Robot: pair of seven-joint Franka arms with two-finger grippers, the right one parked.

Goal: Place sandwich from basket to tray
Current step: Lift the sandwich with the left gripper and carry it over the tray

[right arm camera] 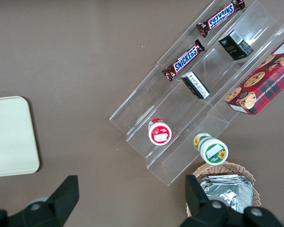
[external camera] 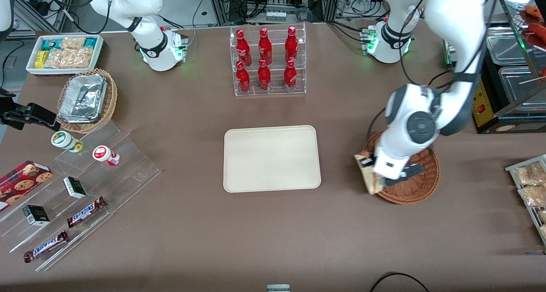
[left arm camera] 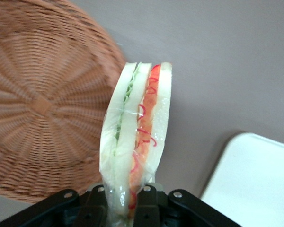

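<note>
Brown counter stretches under everything, and over the rim of the reddish wicker basket nearest the tray we have the gripper clamped on the wrapped sandwich, held on edge, clear of the weave and already past the basket's edge. So by our reading the pick is done, while the carry to the tray and the release are still ahead. Bare counter lies between basket and tray, and the rack of red bottles stands well apart from the tray, farther from the front camera, so we see nothing blocking the path.
</note>
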